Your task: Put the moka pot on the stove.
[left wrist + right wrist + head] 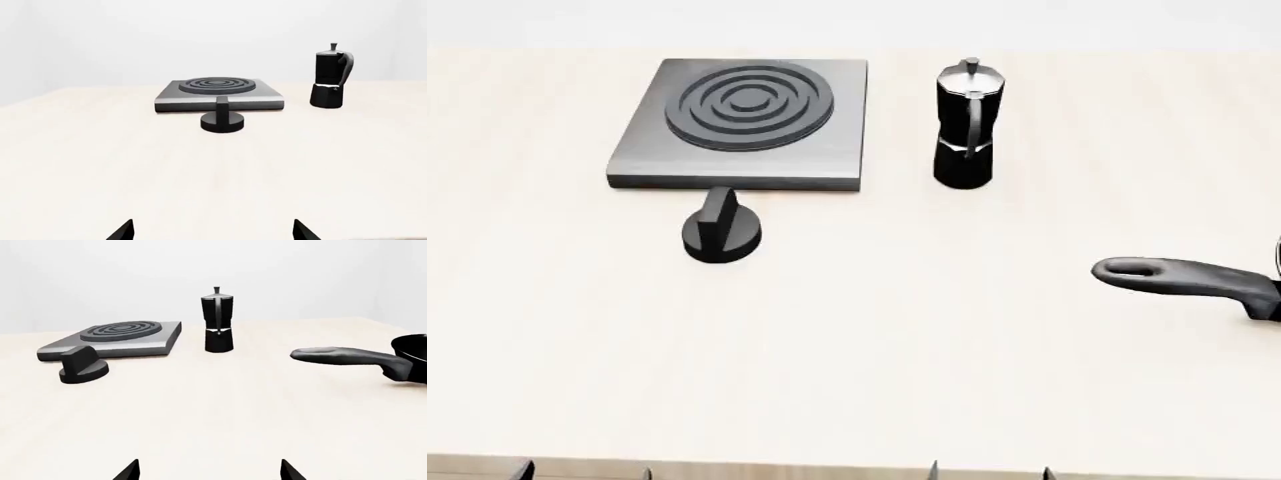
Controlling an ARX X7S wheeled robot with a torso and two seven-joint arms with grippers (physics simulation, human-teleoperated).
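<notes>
The left gripper (212, 231) sits low over the near part of the pale wooden table (100, 170), its two dark fingertips (123, 231) spread wide apart with nothing between them, pointed level across the surface toward the stove (220, 94). The right gripper (210, 471) takes the same pose, low and level, fingertips (128, 471) parted and empty, aimed at the moka pot (217, 320) far ahead. In the head view both grippers show only as small dark tips at the table's near edge, the left gripper (585, 470) and the right gripper (990, 470) well apart from every object.

The moka pot (966, 125) stands upright on the table just beside the stove's (747, 120) right edge, not touching it, its silver lid and knob on top. The stove lies flat at the far side of the table, its ring burner bare. A short black knob (721, 232) rests on the table just in front of the stove's near edge.

The left wrist view shows the stove head-on with the knob (222, 117) before it and the moka pot (330, 75) off to one side, its curved handle visible; the pan does not appear there. The right wrist view takes in the knob (81, 367) and the stove (117, 337) at an angle, plus a long black pan handle (350, 359) joined to a dark pan rim at the frame's edge. The head view shows that pan handle (1181, 278) lying to the right, well apart from the pot.
</notes>
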